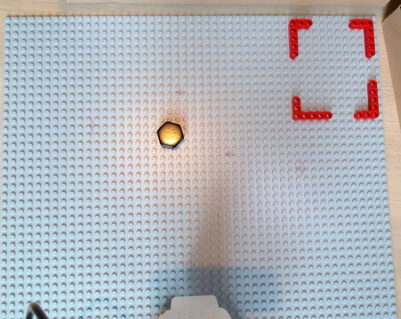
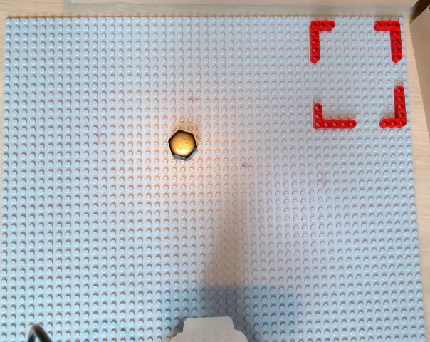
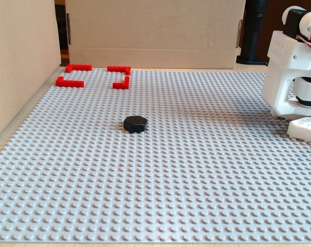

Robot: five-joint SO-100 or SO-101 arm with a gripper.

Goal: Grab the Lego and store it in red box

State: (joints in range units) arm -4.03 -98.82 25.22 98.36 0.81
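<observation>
Nothing is grasped yet: the reach toward the Lego has not begun.

At the right edge of the fixed view the white arm's folded front end shows, with the claw low over the board, but whether it is spread or pressed together cannot be told. Farther in, the Lego (image 3: 135,124) lies flat and alone near the middle of the grey studded bench (image 3: 196,180); in both overhead views it glints golden, a little left of the centre (image 1: 170,134). Farthest, in the upper left of the fixed view, sits the red box (image 3: 93,76), well apart from the Lego and with nothing inside. The next move probably calls for bringing the claw above the hexagon, spread wide enough to take two opposite flat sides.
</observation>
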